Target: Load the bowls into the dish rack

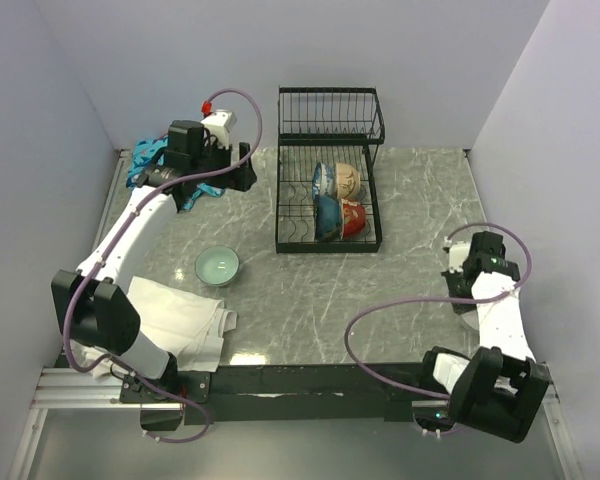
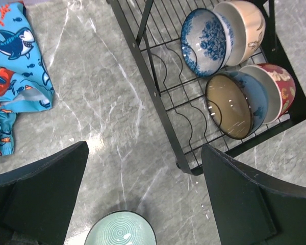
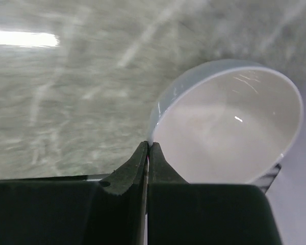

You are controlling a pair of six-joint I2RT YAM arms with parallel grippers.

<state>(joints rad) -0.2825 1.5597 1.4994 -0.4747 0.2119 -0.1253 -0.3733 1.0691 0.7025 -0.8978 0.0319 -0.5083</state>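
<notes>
The black wire dish rack (image 1: 279, 200) stands at the back middle and also shows in the left wrist view (image 2: 155, 92). It holds a blue-and-white patterned bowl (image 2: 203, 42), a cream bowl (image 2: 245, 28), a brown-inside bowl (image 2: 229, 106) and a bowl with a red outside (image 2: 281, 87), all on edge. A pale green bowl (image 1: 218, 265) sits upright on the table left of the rack and shows in the left wrist view (image 2: 120, 232). My left gripper (image 2: 143, 153) is open and empty, above the table between that bowl and the rack. My right gripper (image 3: 149, 148) is shut on the rim of a white bowl (image 3: 229, 127) at the table's right side.
A blue shark-print cloth (image 2: 15, 46) lies at the back left. A white cloth (image 1: 180, 320) lies at the front left beside the green bowl. Side walls (image 1: 540, 120) close in the table.
</notes>
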